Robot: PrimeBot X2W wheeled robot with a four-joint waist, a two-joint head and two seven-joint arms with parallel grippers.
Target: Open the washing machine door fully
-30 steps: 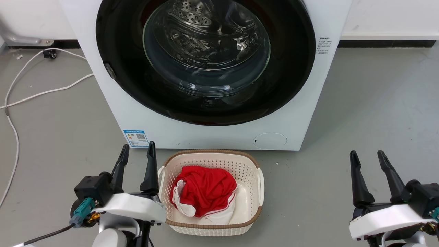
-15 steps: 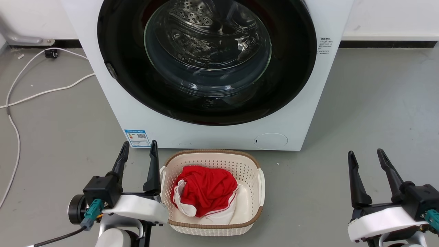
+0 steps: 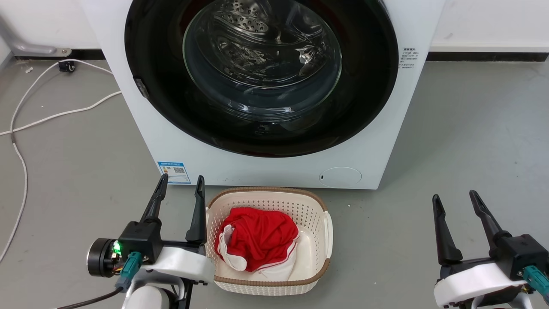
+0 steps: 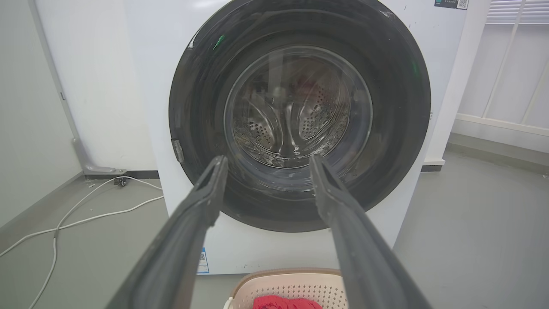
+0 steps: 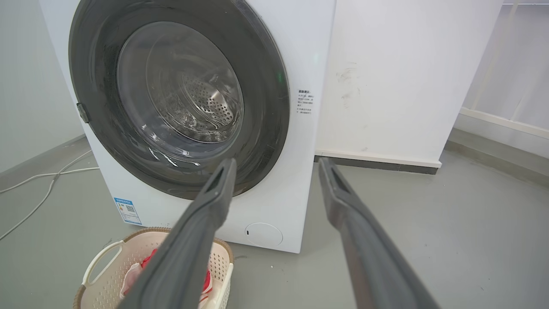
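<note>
Floor (image 3: 463, 128): grey and smooth, running up to a white wall behind.
Washing machine (image 3: 240, 165): a white front-loader standing square to the robot, its perforated steel drum visible through the glass.
Washing machine door (image 3: 261, 73): the glossy black disc with its bulging clear window lies closed, flush against the machine's front, untouched by either arm.
Laundry basket (image 3: 266, 190): cream and perforated, on the floor just before the machine's base.
Left gripper (image 3: 182, 177): fingers spread and empty, just beside the basket's left rim, pointing at the machine and well short of the door.
Right gripper (image 3: 454, 194): likewise parted, grasping nothing, over bare floor to the machine's right.
Red garment (image 3: 257, 238): bundled inside the basket, white trim showing.
White cable (image 3: 55, 115): trailing across the floor to the left.
Blue label (image 3: 174, 172): low on the left of the front.
Round cap (image 3: 340, 177): low on the right.
</note>
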